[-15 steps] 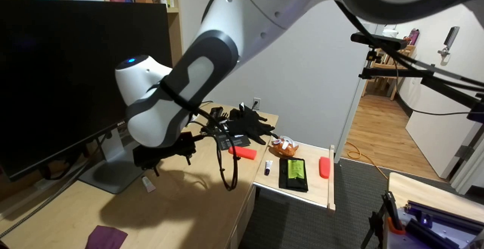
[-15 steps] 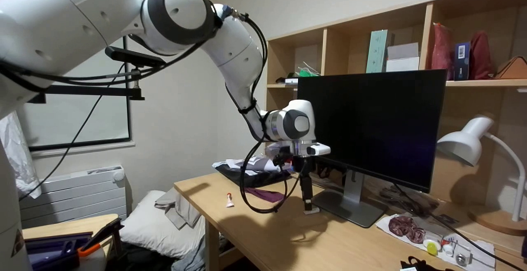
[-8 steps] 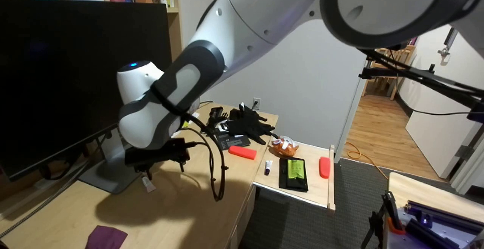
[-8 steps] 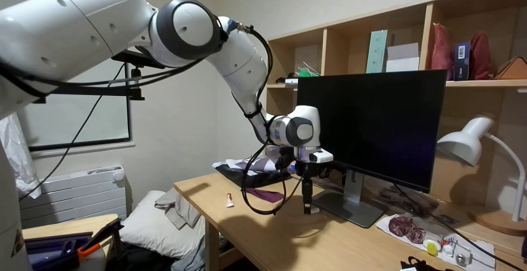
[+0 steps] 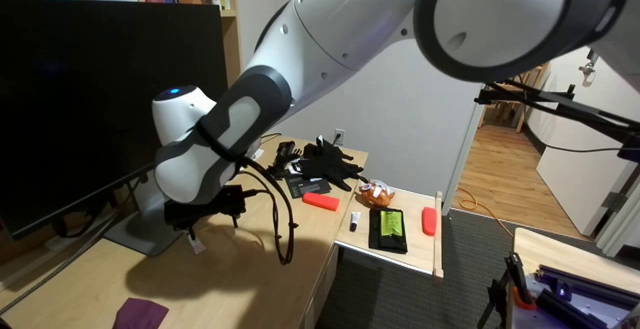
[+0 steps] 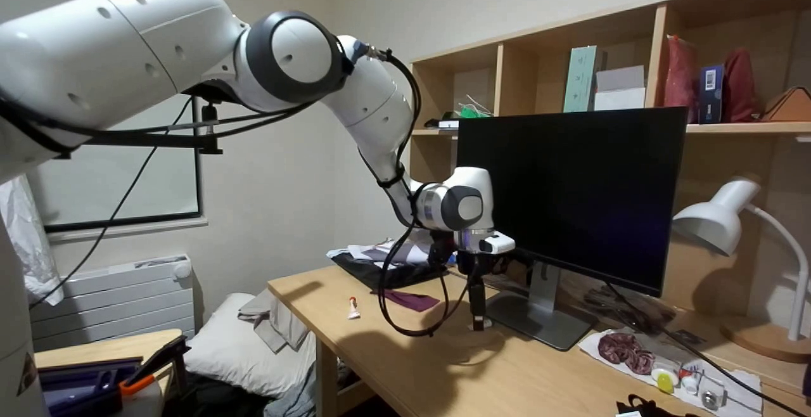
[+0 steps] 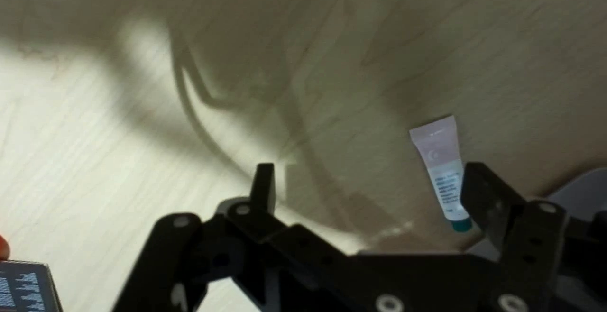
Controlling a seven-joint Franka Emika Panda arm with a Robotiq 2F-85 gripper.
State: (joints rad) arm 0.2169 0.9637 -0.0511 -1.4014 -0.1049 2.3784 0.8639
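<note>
Wrist view: gripper [image 7: 368,174] hangs over the desk [image 7: 95,160], its fingers [image 7: 263,186] spread wide, released. Small pink-and-white tube [image 7: 441,169] with a teal cap lies flat on the wood, between the two fingertips as this view shows it, right up by the fingertip at frame right (contact or not, can't tell). Grey monitor base [image 7: 583,192] pokes in at the right edge; dark printed card [image 7: 23,287] in the lower left corner.

In an exterior view, the arm [image 5: 320,39] slopes down to the gripper, just above that tube and close in front of the monitor [image 5: 100,109]. Purple cloth [image 5: 140,314] at frame bottom, red case [image 5: 320,201] and black gloves [image 5: 327,164] toward the desk's far end. Lower wooden surface [image 5: 412,205] alongside bears an orange bag [image 5: 377,196], a white tube [image 5: 355,219], a black pouch [image 5: 392,245] with a green packet [image 5: 391,223] on it, and a second red case [image 5: 429,221].

In an exterior view, the gripper points down, the pink-and-white tube partly hidden behind its tip. Red-capped tube [image 6: 353,309] near the desk's edge; lamp [image 6: 716,214] at frame right, dark red cloth bundle [image 6: 613,347] on white paper [image 6: 738,401] below it.
</note>
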